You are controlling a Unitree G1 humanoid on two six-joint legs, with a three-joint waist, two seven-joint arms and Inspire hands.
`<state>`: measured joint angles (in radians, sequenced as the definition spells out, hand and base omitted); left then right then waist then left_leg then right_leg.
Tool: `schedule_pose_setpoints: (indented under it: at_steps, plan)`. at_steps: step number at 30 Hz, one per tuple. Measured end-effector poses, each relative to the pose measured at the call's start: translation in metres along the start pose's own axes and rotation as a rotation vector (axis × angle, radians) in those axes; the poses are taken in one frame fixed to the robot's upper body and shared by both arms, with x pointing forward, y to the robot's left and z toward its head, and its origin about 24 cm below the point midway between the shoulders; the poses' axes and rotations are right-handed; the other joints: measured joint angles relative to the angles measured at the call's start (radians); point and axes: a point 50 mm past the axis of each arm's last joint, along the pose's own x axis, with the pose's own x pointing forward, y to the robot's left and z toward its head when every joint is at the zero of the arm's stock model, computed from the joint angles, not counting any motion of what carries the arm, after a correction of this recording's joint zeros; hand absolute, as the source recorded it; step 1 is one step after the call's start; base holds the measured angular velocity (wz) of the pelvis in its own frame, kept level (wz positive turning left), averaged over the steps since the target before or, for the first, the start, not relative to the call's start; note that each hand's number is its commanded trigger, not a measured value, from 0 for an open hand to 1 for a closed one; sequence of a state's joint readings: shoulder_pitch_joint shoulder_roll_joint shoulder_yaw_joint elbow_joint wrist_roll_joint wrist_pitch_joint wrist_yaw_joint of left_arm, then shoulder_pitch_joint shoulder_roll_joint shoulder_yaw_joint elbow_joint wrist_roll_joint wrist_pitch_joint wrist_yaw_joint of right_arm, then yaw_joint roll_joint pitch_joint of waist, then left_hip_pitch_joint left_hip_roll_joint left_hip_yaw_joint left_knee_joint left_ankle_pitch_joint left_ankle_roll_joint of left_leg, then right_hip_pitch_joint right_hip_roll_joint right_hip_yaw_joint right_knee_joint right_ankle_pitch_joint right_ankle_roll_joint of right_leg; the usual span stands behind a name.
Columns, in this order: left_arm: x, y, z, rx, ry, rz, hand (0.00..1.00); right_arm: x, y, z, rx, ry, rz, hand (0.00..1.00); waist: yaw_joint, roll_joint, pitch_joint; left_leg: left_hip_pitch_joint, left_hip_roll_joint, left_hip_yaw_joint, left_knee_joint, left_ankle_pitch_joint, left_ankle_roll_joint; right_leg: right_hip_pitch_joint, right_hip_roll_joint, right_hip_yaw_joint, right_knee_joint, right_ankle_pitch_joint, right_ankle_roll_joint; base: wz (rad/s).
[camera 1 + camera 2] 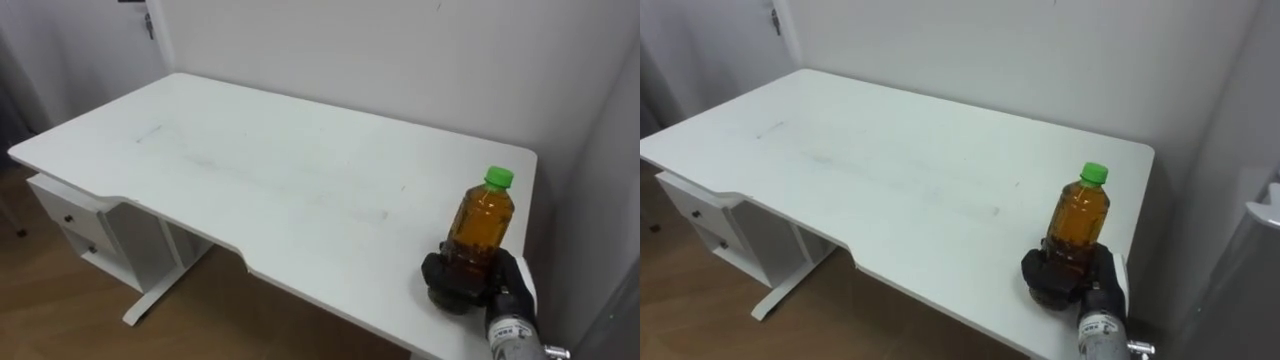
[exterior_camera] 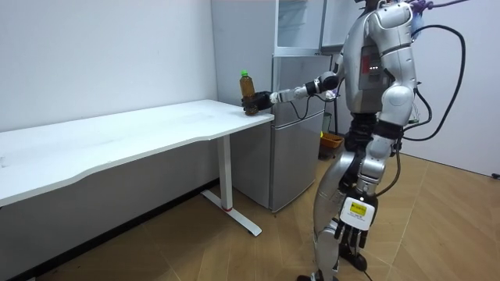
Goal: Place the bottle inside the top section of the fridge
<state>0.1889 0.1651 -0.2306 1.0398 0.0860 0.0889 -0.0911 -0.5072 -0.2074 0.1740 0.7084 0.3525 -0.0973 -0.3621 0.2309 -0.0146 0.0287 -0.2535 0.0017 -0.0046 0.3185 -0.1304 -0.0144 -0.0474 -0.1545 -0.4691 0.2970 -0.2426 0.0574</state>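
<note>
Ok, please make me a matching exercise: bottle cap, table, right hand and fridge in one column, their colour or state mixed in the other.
1 bottle cap
2 table
3 right hand
4 fridge

a white
b curled round the bottle
c green
d grey, beside the table's end

Pairs: 1-c, 2-a, 3-b, 4-d.

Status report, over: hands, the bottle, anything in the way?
Right hand shut on bottle, low down. It stands upright at desk right end, beside fridge. Left hand hangs at side. No obstacle seen.
</note>
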Motion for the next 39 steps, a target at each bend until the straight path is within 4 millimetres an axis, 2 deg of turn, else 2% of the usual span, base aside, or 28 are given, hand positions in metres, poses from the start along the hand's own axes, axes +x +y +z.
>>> schedule_pose_setpoints:
  at_steps: [11,14,16,20,22,25,30,39]
  plan:
    - [-0.001,-0.002,-0.012,-0.032,0.021,-0.005,0.00,0.000,0.003,0.003,0.014,-0.010,0.017,1.00,-0.006,0.000,-0.0012,-0.001,0.001,-0.002,0.000,0.000,0.000,0.008,0.004,0.002,-0.005,0.001,-0.001,0.00]
    - [-0.002,0.002,-0.015,-0.061,0.024,0.008,0.00,-0.003,0.007,0.016,0.029,-0.064,0.050,1.00,-0.016,-0.001,-0.0022,-0.001,0.000,-0.002,-0.002,0.000,-0.001,0.007,0.004,0.002,-0.005,0.001,-0.001,0.00]
    - [-0.002,0.003,-0.016,-0.070,0.029,0.015,0.00,-0.006,0.013,0.033,0.052,-0.136,0.091,1.00,-0.036,-0.002,-0.0033,0.005,-0.001,-0.001,-0.005,0.000,-0.001,0.011,0.003,0.003,-0.006,0.001,-0.001,0.00]
    - [-0.003,0.007,-0.017,-0.088,0.016,0.030,0.00,-0.011,0.011,0.050,0.062,-0.217,0.124,1.00,-0.059,-0.012,-0.0089,0.034,-0.002,0.000,-0.007,0.000,-0.001,0.044,0.003,0.002,-0.014,0.002,0.001,0.02]
    - [-0.006,0.009,-0.023,-0.111,0.012,0.045,0.00,-0.019,0.010,0.054,0.069,-0.251,0.148,1.00,-0.074,-0.023,-0.0180,0.070,-0.004,0.002,-0.022,0.000,-0.001,0.085,0.008,0.002,-0.045,0.003,0.004,0.00]
    - [-0.008,0.012,-0.029,-0.148,0.023,0.062,0.00,-0.034,0.005,0.054,0.075,-0.287,0.177,1.00,-0.072,-0.032,-0.0257,0.123,-0.003,0.014,-0.054,0.002,-0.004,0.114,0.010,0.020,-0.056,0.004,0.005,-0.14]
    - [-0.010,0.015,-0.036,-0.171,0.037,0.077,0.00,-0.043,0.004,0.066,0.051,-0.332,0.241,1.00,-0.096,-0.031,-0.0272,0.156,0.005,0.029,-0.069,0.005,-0.009,0.132,0.016,0.040,-0.060,0.005,0.002,-0.13]
    - [-0.010,0.021,-0.035,-0.171,0.037,0.096,0.00,-0.058,0.007,0.100,0.001,-0.484,0.348,1.00,-0.121,-0.036,-0.0262,0.178,0.009,0.058,-0.083,0.004,-0.009,0.134,0.016,0.070,-0.064,0.007,0.001,-0.09]
